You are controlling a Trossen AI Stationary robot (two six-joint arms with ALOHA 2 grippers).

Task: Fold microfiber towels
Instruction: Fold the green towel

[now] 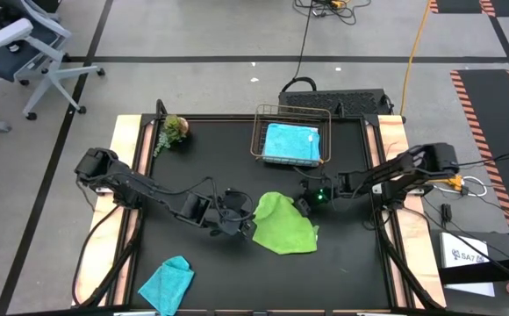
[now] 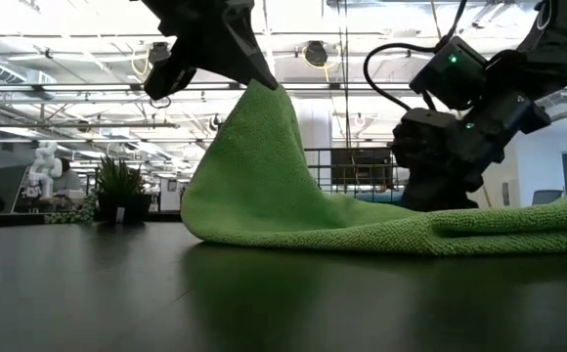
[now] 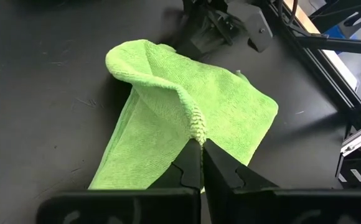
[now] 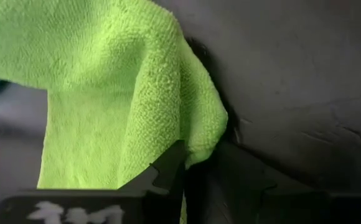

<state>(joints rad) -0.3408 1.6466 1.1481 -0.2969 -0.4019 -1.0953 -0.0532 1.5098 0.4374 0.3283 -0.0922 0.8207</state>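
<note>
Your left gripper (image 3: 201, 144) is pressed together on a pinch of the lime green towel (image 1: 283, 223), lifting that edge into a peak above the black table (image 1: 211, 167) near its middle. Your right gripper (image 4: 196, 163) sits low at the towel's opposite edge, its fingers still slightly open around a fold of the same cloth just above the tabletop. Between the two, the green towel drapes from the raised peak down to a flat, rumpled spread; it is mid-fold at best, with no neat crease showing.

Further out, a sky blue towel (image 1: 291, 144) lies folded flat in the wire basket (image 1: 259, 132) at the far edge, which looks finished. A teal towel (image 1: 168, 283) lies crumpled near the front edge on your left side, apparently yet to be folded. No white or pink towel shows. A small plant (image 1: 174, 130) stands at the far left corner.
</note>
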